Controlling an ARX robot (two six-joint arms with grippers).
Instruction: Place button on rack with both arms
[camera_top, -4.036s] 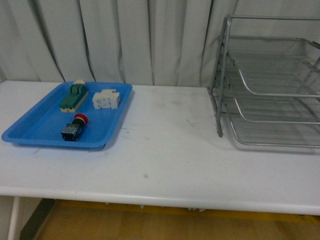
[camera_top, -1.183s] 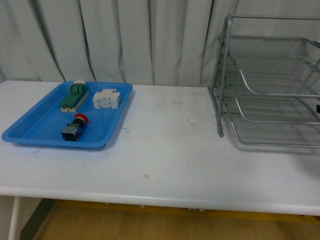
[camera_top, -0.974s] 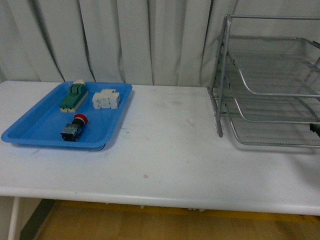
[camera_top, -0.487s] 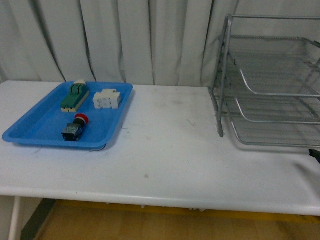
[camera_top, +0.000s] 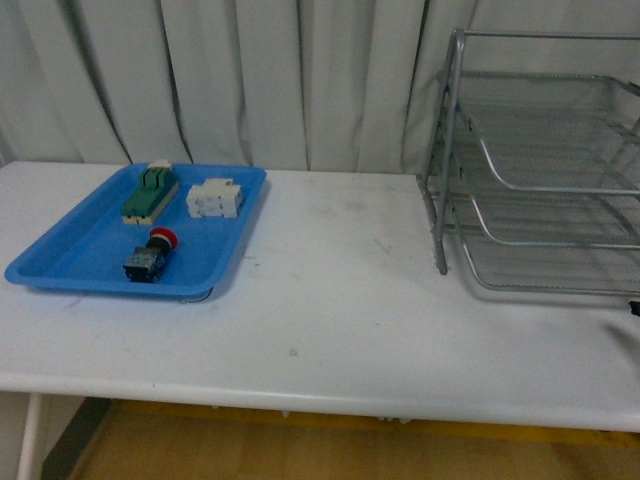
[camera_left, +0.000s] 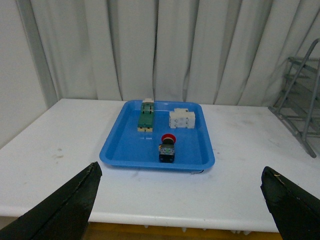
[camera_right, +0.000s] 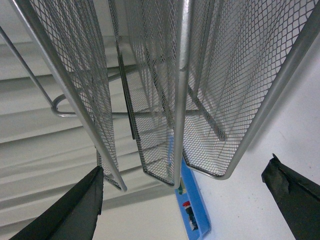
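The button (camera_top: 150, 254), red cap on a black and blue body, lies on its side in the blue tray (camera_top: 80, 250); it also shows in the left wrist view (camera_left: 167, 148) and small in the right wrist view (camera_right: 188, 210). The silver wire rack (camera_top: 540, 170) stands at the right of the table. My left gripper (camera_left: 182, 207) is open and empty, above the table's front edge, facing the tray from a distance. My right gripper (camera_right: 185, 200) is open and empty, close in front of the rack's (camera_right: 165, 90) trays. Only a dark tip of the right arm (camera_top: 635, 308) shows in the front view.
In the blue tray (camera_left: 125, 150) a green and beige block (camera_top: 148, 193) and a white blocky part (camera_top: 213, 198) lie behind the button. A white table (camera_top: 330, 320) carries everything, with grey curtains (camera_top: 250, 70) behind. The table's front edge is near.
The dark tip of the right arm at the front view's right edge has sunk from beside the rack's lower tray to low above the table. Nothing else moved.
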